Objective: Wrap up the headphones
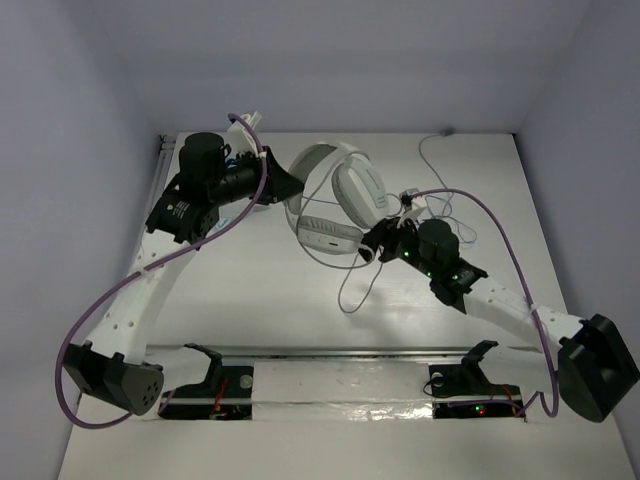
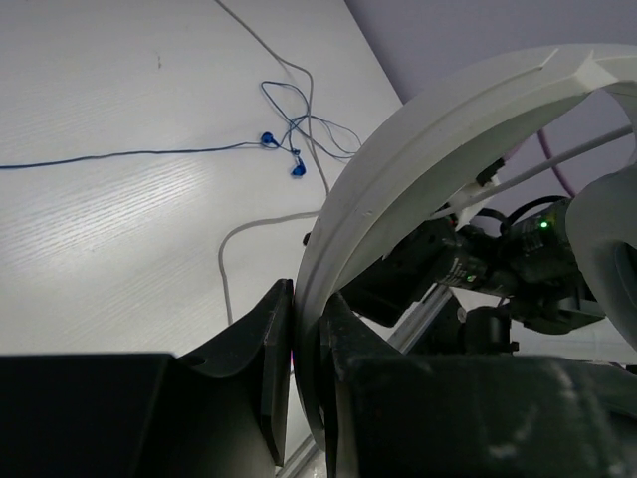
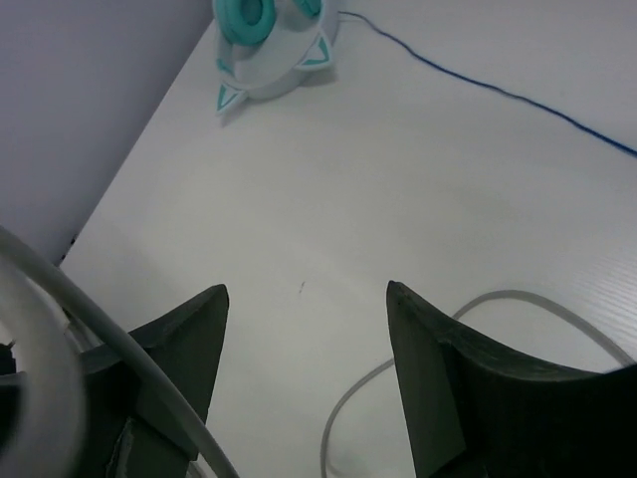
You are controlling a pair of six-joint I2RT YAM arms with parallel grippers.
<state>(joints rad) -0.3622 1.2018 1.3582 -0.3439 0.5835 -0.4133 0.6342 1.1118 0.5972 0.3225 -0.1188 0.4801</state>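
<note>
Table (image 1: 250, 290): white, with both arms reaching away from its near edge.
White cable (image 3: 508, 293): trailed from the headphones in a loose loop on the tabletop toward the near side. In the right wrist view one arc of it lay just beside the right finger.
Right gripper (image 3: 304, 289): jaws stood wide apart with the white cable showing between them over the table and nothing held. It sat just near and right of the headphones' cups.
Headphones (image 1: 345, 195): large, white and light grey, at mid-table toward the far side and between the two grippers. The cups faced the right arm. The cups hung clear of the table.
Headband (image 2: 418, 149): arched toward the far left.
Left gripper (image 2: 309, 291): closed tight on the headband, one finger pressed to each face of the band, at the headphones' left side.
Blue wired earbuds (image 2: 297, 169): lay in a small tangle on the table to the right of the headphones, a thin blue lead running off from them.
Teal cat-ear headphones (image 3: 269, 45): sat toward the far left of the table, below the left gripper.
</note>
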